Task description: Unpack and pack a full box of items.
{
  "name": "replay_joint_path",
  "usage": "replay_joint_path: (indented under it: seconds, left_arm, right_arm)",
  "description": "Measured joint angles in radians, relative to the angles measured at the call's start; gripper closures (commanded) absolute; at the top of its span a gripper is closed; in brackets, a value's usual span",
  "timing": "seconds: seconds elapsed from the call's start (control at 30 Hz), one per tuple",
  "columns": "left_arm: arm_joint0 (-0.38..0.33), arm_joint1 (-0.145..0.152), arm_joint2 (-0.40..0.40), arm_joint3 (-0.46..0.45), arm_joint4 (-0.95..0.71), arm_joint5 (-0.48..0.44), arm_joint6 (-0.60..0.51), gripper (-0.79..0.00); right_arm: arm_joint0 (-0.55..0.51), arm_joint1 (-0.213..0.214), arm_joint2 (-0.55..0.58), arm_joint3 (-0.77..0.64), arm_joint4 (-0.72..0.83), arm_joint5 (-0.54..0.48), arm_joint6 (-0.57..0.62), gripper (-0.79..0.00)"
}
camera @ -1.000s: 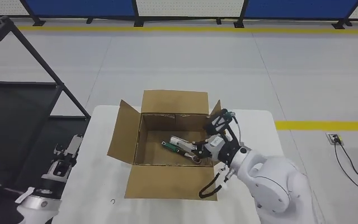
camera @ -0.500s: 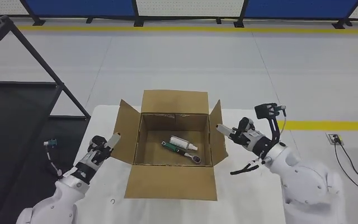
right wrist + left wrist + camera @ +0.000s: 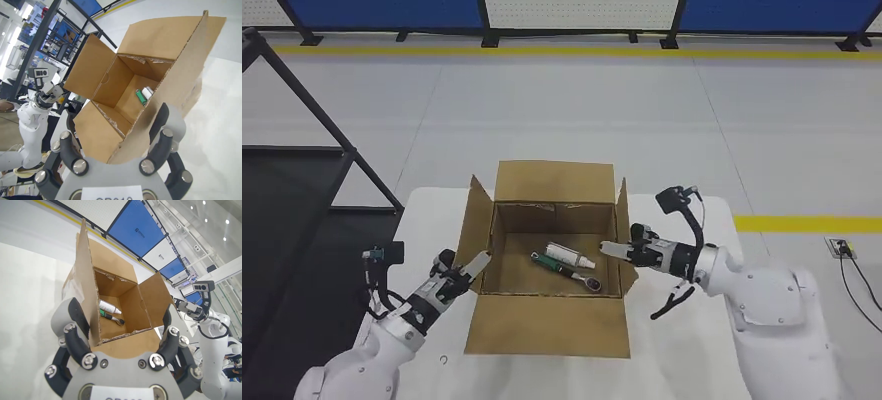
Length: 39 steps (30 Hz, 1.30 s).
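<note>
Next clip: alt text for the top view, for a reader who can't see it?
An open brown cardboard box sits on a white table, with a white bottle and a green-handled ratchet wrench lying inside. The left gripper is at its left flap and the right gripper at its right flap, both open.

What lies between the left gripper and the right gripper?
The open box, with a bottle and a ratchet inside, stands between the left gripper and the right gripper. The top view shows it.
</note>
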Motion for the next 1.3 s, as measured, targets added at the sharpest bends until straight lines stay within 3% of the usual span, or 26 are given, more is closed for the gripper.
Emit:
replay_joint_path:
  seconds: [0.27, 0.5, 0.7, 1.03, 1.3]
  left_arm:
    - [-0.100, 0.000, 0.101, 0.069, 0.020, 0.039, -0.049, -0.785]
    - [-0.185, -0.003, 0.180, 0.136, 0.039, 0.074, -0.081, -0.785]
    - [-0.219, -0.005, 0.227, 0.160, 0.047, 0.088, -0.094, -0.785]
    - [-0.263, -0.008, 0.300, 0.206, 0.089, 0.116, -0.110, -0.785]
    - [-0.288, -0.010, 0.330, 0.234, 0.106, 0.145, -0.121, -0.785]
  right_arm:
    - [0.067, -0.007, -0.109, 0.114, 0.071, -0.002, -0.086, -0.785]
    - [0.072, -0.006, -0.115, 0.118, 0.060, 0.000, -0.081, -0.785]
    - [0.060, -0.010, -0.131, 0.149, 0.115, 0.028, -0.141, -0.785]
    - [0.174, -0.031, -0.226, 0.402, 0.301, 0.020, -0.210, -0.785]
    - [0.217, -0.038, -0.276, 0.513, 0.324, -0.019, -0.236, -0.785]
